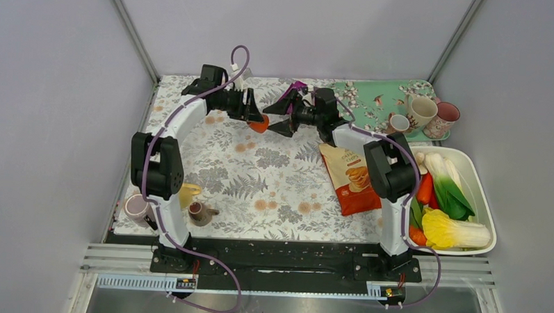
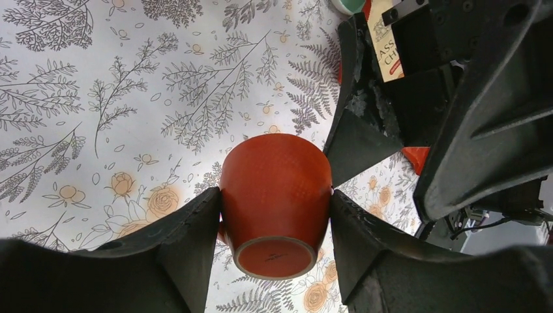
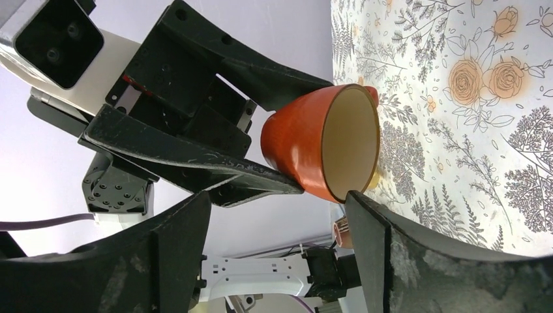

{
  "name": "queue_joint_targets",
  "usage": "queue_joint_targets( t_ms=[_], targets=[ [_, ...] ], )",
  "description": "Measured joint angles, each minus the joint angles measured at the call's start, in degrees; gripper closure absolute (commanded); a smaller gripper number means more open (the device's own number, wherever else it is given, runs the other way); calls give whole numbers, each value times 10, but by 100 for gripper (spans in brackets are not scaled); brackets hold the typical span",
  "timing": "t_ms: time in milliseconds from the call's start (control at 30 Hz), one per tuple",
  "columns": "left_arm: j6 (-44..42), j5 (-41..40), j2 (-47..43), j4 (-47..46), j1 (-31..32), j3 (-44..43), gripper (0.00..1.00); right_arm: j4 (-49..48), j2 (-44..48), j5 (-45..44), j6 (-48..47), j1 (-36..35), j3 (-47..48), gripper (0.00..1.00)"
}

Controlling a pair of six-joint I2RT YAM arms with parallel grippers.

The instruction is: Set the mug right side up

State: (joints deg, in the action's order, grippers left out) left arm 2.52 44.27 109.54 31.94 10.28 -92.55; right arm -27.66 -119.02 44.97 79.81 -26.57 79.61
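The orange mug (image 1: 260, 124) hangs sideways above the floral tablecloth, near the back middle of the table. My left gripper (image 1: 255, 115) is shut on its body, one finger on each side. In the left wrist view the mug (image 2: 275, 195) shows its base toward the camera, between my left gripper's (image 2: 275, 218) jaws. The handle is mostly hidden behind one finger. In the right wrist view the mug (image 3: 306, 147) turns its cream inside toward my right gripper (image 3: 279, 195). That gripper is open, and one fingertip (image 3: 357, 202) sits right at the rim's lower edge. Seen from above, my right gripper (image 1: 277, 120) faces the left one.
An orange snack bag (image 1: 352, 178) lies right of centre. A green tray (image 1: 373, 111) with several cups stands at the back right. A white bin (image 1: 476, 179) of vegetables is at the right edge. Two small cups (image 1: 135, 207) (image 1: 199, 213) sit by the left arm's base.
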Motion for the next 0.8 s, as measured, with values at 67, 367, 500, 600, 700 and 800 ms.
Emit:
queue_joint_targets(
  t_ms=[67,367,500,600,700,800],
  targets=[
    [5,5,0,-5,0,0,100,0,-2,4,5,1,4,21],
    [19,36,0,-30,8,0,100,-49,-34,11,69,3,22,25],
    [24,55,0,-31,18,1,100,-56,-36,10,75,3,40,30],
    [24,65,0,-32,21,1,100,-59,-36,10,75,2,46,61],
    [24,77,-5,-43,20,0,100,-55,-43,11,75,2,46,86],
    [21,83,-7,-47,18,0,82,-57,-45,17,78,2,46,100]
  ],
)
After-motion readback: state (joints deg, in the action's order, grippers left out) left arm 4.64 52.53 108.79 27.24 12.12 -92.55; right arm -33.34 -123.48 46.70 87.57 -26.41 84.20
